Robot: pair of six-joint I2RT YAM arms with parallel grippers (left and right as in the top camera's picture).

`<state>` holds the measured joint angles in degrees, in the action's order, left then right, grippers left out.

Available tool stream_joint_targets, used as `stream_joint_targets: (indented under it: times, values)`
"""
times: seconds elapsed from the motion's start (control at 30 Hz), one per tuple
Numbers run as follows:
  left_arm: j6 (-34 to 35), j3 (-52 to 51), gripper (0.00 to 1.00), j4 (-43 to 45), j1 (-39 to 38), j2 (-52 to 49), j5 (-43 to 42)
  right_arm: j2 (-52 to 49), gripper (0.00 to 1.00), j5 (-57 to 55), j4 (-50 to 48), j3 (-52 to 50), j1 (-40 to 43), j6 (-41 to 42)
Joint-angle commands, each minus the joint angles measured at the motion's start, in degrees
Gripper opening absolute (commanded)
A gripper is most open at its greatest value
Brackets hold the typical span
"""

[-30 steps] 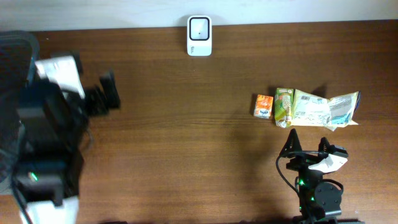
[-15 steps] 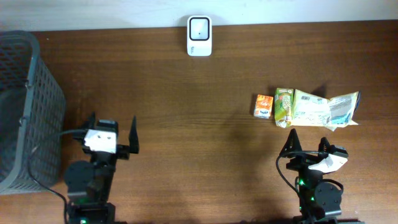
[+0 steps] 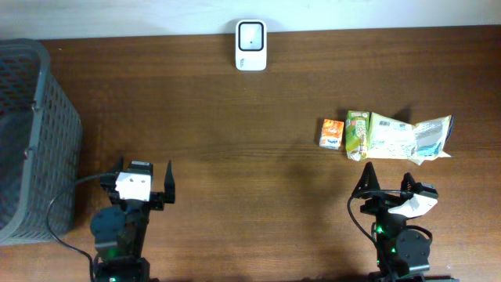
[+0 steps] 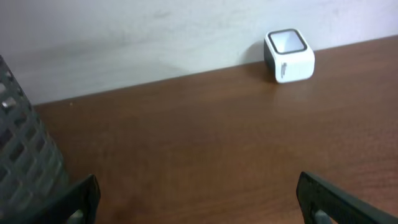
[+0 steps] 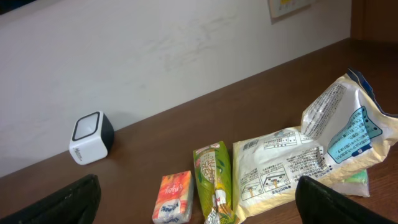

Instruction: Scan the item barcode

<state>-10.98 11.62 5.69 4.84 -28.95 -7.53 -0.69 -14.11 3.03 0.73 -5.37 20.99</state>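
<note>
Three items lie in a row at the right of the table: a small orange box (image 3: pixel 331 133) (image 5: pixel 174 197), a green packet (image 3: pixel 357 134) (image 5: pixel 213 180) and a large pale printed bag (image 3: pixel 409 139) (image 5: pixel 311 155). The white barcode scanner (image 3: pixel 251 45) (image 4: pixel 289 56) (image 5: pixel 90 138) stands at the table's far edge, by the wall. My right gripper (image 3: pixel 387 178) (image 5: pixel 198 199) is open and empty, just in front of the items. My left gripper (image 3: pixel 142 172) (image 4: pixel 198 199) is open and empty at the front left, over bare wood.
A dark grey mesh basket (image 3: pixel 31 133) (image 4: pixel 18 155) stands at the left edge of the table, close to my left arm. A pale wall runs along the table's far edge behind the scanner.
My left arm has swung down from over the basket to the front left of the table, uncovering the basket. The right arm and the items have not moved.
</note>
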Motion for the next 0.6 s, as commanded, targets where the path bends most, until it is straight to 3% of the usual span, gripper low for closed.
stream_joint_targets:
  times: [0.0, 0.33, 0.57]
  values:
    - [-1.66, -3.02, 0.99, 0.33, 0.22, 2.84, -0.20, 0.50, 0.99, -1.11, 0.24, -0.42, -0.35, 0.09]
    - [-4.17, -11.19, 0.99, 1.27, 0.20, 14.75, 1.27, 0.50, 0.99, -1.11, 0.24, -0.42, -0.35, 0.09]
    - [-7.63, -11.15, 0.99, -3.74, 0.20, 20.02, 1.53, 0.50, 0.99, -1.11, 0.24, -0.42, -0.35, 0.09]
